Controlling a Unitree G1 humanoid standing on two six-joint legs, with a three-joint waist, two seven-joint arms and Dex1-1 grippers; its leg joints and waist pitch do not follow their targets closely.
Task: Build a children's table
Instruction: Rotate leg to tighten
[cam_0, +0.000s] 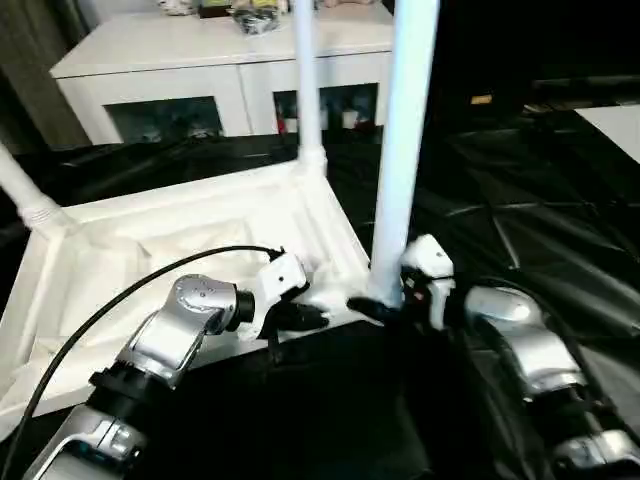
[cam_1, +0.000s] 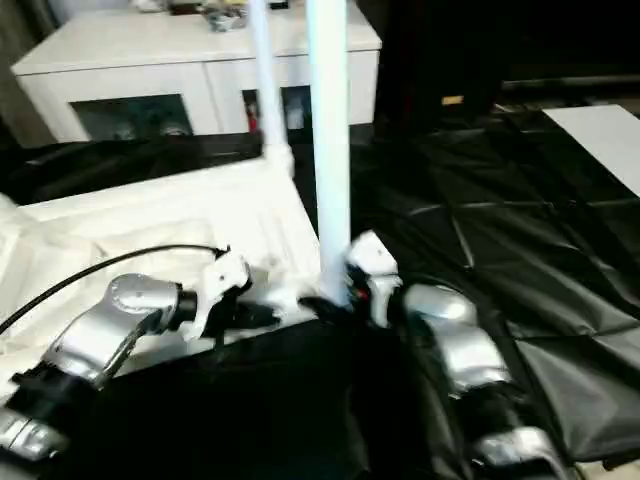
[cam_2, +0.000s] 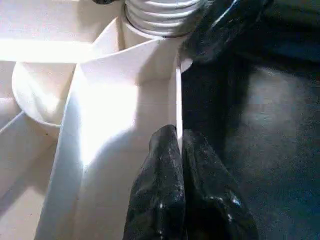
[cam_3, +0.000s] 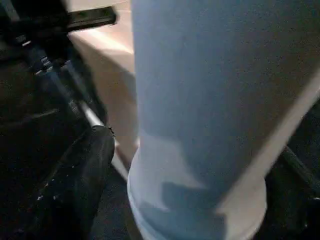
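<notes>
The children's table lies upside down on a black mat, its ribbed white tabletop (cam_0: 180, 235) facing up. Three screw-in legs stand up from it: a near-right leg (cam_0: 405, 150), a far-right leg (cam_0: 308, 80) and a left leg (cam_0: 25, 195). My left gripper (cam_0: 318, 318) is shut on the thin rim (cam_2: 176, 100) of the tabletop, just beside the near-right corner socket. My right gripper (cam_0: 385, 305) stands open around the base of the near-right leg (cam_3: 210, 100). One black finger (cam_3: 85, 175) sits beside the leg with a small gap.
A white cabinet (cam_0: 200, 60) with glass doors stands behind the table, with items on top. The black quilted mat (cam_0: 540, 220) covers the floor to the right. A white sheet (cam_0: 615, 125) lies at the far right. A black cable (cam_0: 130, 290) loops over my left forearm.
</notes>
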